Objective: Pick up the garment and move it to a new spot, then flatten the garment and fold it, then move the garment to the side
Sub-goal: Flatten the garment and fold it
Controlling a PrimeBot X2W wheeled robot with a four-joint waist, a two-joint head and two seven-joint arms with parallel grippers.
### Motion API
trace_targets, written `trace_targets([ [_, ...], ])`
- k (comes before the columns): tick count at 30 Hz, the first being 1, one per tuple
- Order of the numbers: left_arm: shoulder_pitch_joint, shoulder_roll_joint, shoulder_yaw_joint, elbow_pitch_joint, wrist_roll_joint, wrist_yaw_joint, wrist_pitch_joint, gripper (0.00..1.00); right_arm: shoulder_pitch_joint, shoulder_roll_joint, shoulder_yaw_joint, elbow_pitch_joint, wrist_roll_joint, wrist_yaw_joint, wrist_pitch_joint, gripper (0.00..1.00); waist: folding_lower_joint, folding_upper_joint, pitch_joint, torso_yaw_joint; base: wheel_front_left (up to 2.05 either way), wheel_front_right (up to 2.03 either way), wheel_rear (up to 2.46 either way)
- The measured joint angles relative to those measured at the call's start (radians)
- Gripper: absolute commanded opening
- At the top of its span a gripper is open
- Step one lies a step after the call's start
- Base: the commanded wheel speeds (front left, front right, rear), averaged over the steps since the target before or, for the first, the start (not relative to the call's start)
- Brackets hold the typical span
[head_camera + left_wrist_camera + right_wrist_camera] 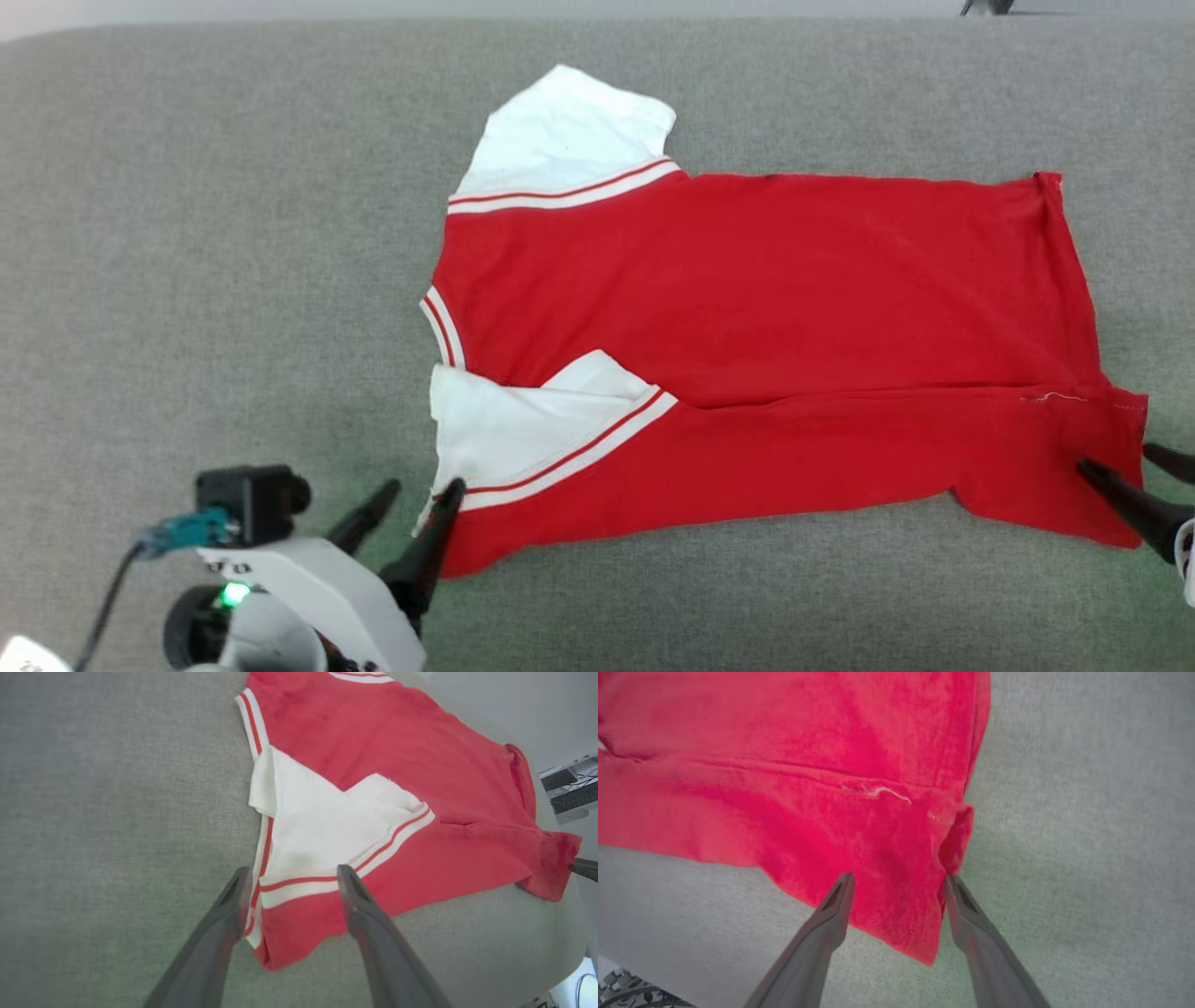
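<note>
From the head view, the garment (766,289) lies flat on the grey worktop (233,233), collar end to the left and hem to the right. Its near long edge is folded up over the red body. The far sleeve (565,140) sticks out white, and the near sleeve (509,429) is tucked in on top of the red. The left gripper (424,487) sits at the near collar-end corner with its fingers spread, one tip well above the cloth edge and the other over bare worktop. Much of that arm is cut off by the bottom edge. The right gripper (1116,457) is at the near hem corner, fingers spread, and the right edge cuts it off behind the tips. A dark thing (985,7) at the top edge is too cropped to name. In the left wrist view, the left gripper (293,872) stands open over the striped corner of the garment (373,742), and nothing is pinched. One of the right gripper's fingers (585,869) pokes in beside the far red corner. In the right wrist view, the right gripper (899,878) is spread astride the hem corner of the garment (784,742), which lies loose between the tips. A white thread (887,792) shows on the seam. The patterned patch (626,991) at the bottom left is hard to make out.
</note>
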State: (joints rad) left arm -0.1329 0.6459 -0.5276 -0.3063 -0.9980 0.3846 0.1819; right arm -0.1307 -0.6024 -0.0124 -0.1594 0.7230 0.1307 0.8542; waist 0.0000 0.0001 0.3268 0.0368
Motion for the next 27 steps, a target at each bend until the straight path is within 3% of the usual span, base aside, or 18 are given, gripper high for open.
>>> trace_targets([
  [5,-0.032,0.039,0.063,-0.02,0.024,0.009,-0.036,1.0,0.001,0.031,-0.053,-0.034,-0.015,0.0,-0.039,1.0,0.0,0.0,-0.019,-0.012,0.0,0.0,0.0],
  [7,-0.083,0.028,0.102,-0.009,0.021,0.003,-0.063,1.0,-0.006,0.045,-0.066,-0.044,-0.026,0.0,-0.063,1.0,0.0,0.0,-0.02,-0.023,0.0,0.0,0.0],
  [12,-0.245,-0.019,0.172,0.076,-0.009,-0.069,-0.123,1.0,-0.055,0.085,-0.067,-0.054,-0.04,0.0,-0.133,1.0,0.0,0.0,-0.008,-0.057,0.0,0.0,0.0],
  [15,-0.364,-0.015,0.199,0.19,0.004,-0.108,-0.144,1.0,-0.09,0.111,-0.041,-0.047,-0.047,0.0,-0.177,1.0,0.0,0.0,0.007,-0.085,0.0,0.0,0.0],
  [22,-0.679,0.012,0.123,0.478,0.101,-0.209,-0.064,1.0,-0.175,0.158,0.038,-0.021,-0.061,0.0,-0.271,1.0,0.0,0.0,0.053,-0.17,0.0,0.0,0.0],
  [27,-0.913,-0.008,0.041,0.728,0.155,-0.279,0.054,1.0,-0.225,0.17,0.1,0.007,-0.058,0.0,-0.317,1.0,0.0,0.0,0.101,-0.227,0.0,0.0,0.0],
])
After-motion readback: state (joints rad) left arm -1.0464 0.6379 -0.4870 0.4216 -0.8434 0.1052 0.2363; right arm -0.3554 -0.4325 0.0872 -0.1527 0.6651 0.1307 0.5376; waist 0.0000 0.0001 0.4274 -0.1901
